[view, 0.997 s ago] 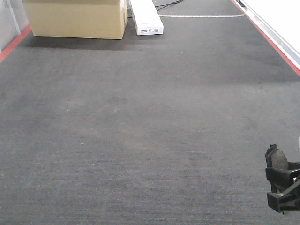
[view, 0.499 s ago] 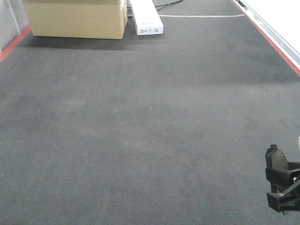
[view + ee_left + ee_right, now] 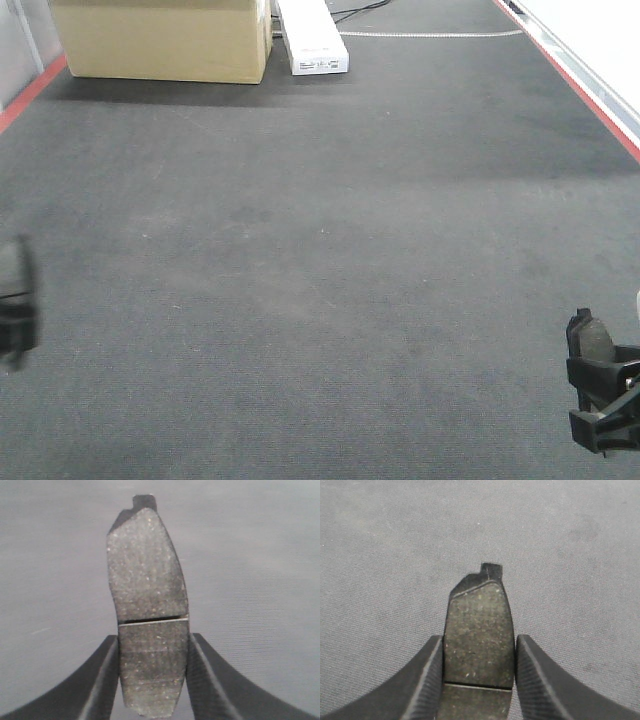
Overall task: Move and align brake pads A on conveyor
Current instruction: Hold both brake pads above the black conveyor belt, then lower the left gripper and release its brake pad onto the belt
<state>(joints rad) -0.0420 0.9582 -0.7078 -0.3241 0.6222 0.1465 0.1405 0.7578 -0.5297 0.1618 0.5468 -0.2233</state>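
Brake pads A show as two pieces, one in each gripper. The left-hand pad point(image 3: 147, 590) is pinched across its narrow width by the left gripper point(image 3: 152, 647). The jaws are closed on its sides just short of the thin groove, and the longer speckled half and a small notched tab point away from the wrist camera. The right-hand pad point(image 3: 479, 625) is clamped the same way by the right gripper point(image 3: 479, 652), but deeper, so its groove lies back between the fingers point(image 3: 427, 680). Both pads are over the conveyor point(image 3: 320, 250) — neither touches the belt.

In the front view the right gripper sits at the lower right corner with the pad's end showing at its top. The left gripper is only a dark blur at the left edge. A red stripe point(image 3: 32, 88) runs along each side of the belt. At the far end stand a cardboard box point(image 3: 160, 40) and, just beside it, a long white box point(image 3: 312, 40).
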